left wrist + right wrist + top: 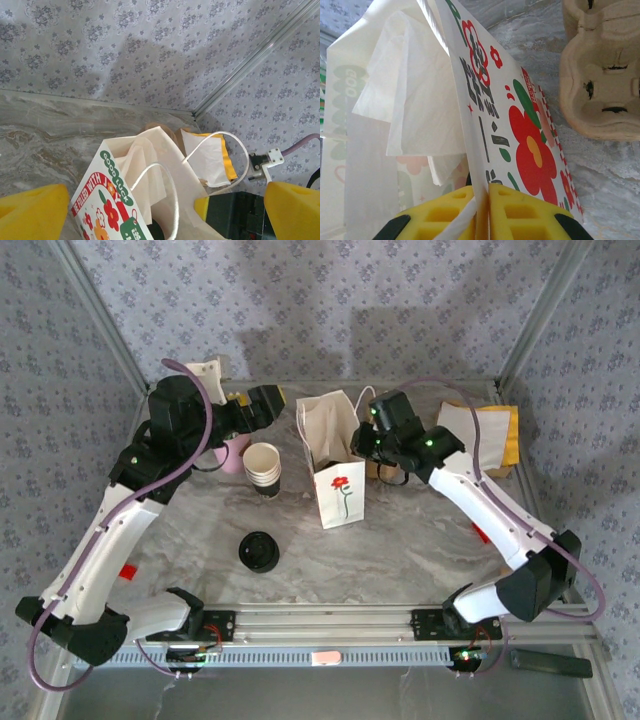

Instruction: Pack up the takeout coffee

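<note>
- Where the top camera looked down, one paper bag [338, 490] stood upright in the middle of the table [420, 540]. The right gripper [360, 446] was at the bag's right wall, and the left gripper [268, 405] was just beside its left side, near the mouth.
- Counted there: one stack of lidless beige cups [262, 468], one pile of black lids [259, 551], one pink cup [234, 454], and what looked like two flat bags [485, 435] at the far right.
- From the left wrist, the yellow fingers [31, 214] stood spread as wide as they go, with nothing between them, aimed at the bag's open mouth.
- Two white cord handles [220, 133] arched over that mouth. A dark rounded shape sat low inside, likely the lid of the takeout coffee [156, 233] — too little showed to be sure.
- From the right wrist, the right gripper's pads were closed tight on the bag's printed wall, with a handle cord caught alongside. One pulp cup carrier [602, 70] lay on the table just beside the bag.
- With the cup apparently in, the step in hand looked to be shifting the bag by its wall with the right gripper. The left was best kept back, clear of both cords — the right pinching the wall steadily so the bag neither tipped nor folded in.
</note>
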Tool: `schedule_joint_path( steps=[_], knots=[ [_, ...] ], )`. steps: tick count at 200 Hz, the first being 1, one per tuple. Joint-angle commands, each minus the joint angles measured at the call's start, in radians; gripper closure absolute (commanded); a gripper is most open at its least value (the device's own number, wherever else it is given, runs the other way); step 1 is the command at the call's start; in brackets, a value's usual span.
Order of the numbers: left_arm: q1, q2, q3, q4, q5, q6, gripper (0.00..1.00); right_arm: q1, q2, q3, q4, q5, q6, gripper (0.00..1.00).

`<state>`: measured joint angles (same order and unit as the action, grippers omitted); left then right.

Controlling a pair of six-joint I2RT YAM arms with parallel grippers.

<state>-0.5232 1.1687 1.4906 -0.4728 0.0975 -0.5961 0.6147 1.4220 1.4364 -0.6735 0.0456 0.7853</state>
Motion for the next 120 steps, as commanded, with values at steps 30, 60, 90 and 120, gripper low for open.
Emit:
schedule_joint_path(
  steps=[30, 60, 90, 120],
  knots=[
    [0.012, -0.030, -0.011, 0.035, 0.027, -0.008, 0.00, 0.049, 0.060, 0.016, 0.068, 0.065, 0.095, 0.83],
    [0.011, -0.036, -0.014, 0.031, 0.028, -0.004, 0.00, 0.069, 0.092, 0.042, 0.097, 0.074, 0.101, 0.81],
    [0.013, -0.037, -0.007, 0.025, 0.023, 0.005, 0.00, 0.080, 0.094, 0.062, 0.077, 0.101, 0.076, 0.71],
    [0.015, -0.037, 0.021, 0.003, 0.007, 0.029, 0.00, 0.082, 0.041, 0.056, 0.027, 0.136, 0.038, 0.57]
  ],
)
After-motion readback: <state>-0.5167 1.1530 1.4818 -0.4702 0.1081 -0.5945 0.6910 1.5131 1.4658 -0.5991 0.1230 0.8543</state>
